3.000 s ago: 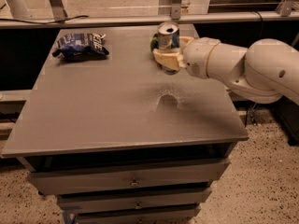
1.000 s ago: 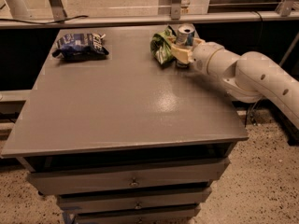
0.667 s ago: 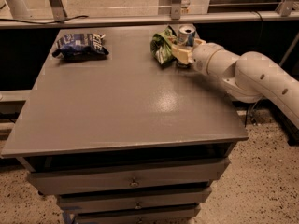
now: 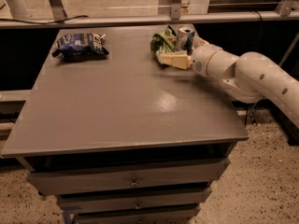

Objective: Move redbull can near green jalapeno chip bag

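Standing upright at far right of table (image 4: 117,111), redbull can (image 4: 184,37) touches green jalapeno chip bag (image 4: 161,41); its lower part hidden by gripper (image 4: 175,56) just in front, grip state indiscernible.

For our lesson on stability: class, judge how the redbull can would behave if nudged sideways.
The redbull can stands upright, slim and tall, so it probably tips easily, then rolls. Its shiny metal looks smooth, likely slippery. The crumpled green jalapeno chip bag beside it might soften a fall that way; the gripper is right by the can.
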Available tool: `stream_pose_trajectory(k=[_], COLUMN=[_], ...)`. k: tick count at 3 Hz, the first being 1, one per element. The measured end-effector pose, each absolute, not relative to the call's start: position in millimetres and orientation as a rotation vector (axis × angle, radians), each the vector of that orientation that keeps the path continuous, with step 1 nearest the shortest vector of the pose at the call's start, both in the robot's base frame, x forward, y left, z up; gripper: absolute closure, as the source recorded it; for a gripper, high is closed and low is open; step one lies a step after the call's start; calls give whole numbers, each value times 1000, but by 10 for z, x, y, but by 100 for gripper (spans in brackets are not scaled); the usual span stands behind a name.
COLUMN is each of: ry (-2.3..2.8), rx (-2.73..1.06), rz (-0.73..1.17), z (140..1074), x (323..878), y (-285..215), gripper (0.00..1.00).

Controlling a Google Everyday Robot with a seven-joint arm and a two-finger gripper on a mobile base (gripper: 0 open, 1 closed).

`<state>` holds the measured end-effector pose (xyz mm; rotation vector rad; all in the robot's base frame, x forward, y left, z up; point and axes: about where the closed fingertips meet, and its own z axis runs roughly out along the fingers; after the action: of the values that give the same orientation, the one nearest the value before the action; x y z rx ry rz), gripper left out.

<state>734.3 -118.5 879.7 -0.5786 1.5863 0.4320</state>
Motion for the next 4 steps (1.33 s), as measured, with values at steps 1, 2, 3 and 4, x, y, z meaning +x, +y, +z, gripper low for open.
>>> stream_pose_trajectory(k=[1, 2, 3, 4], ry=[1590, 1580, 1549, 1518], rx=[-591, -626, -670, -674], rz=[465, 482, 493, 481], z=[8843, 9020, 9259, 9465], x=[7216, 6946, 6532, 6053], y=[-1164, -1300, -1506, -1794], gripper=[0, 0, 0, 0])
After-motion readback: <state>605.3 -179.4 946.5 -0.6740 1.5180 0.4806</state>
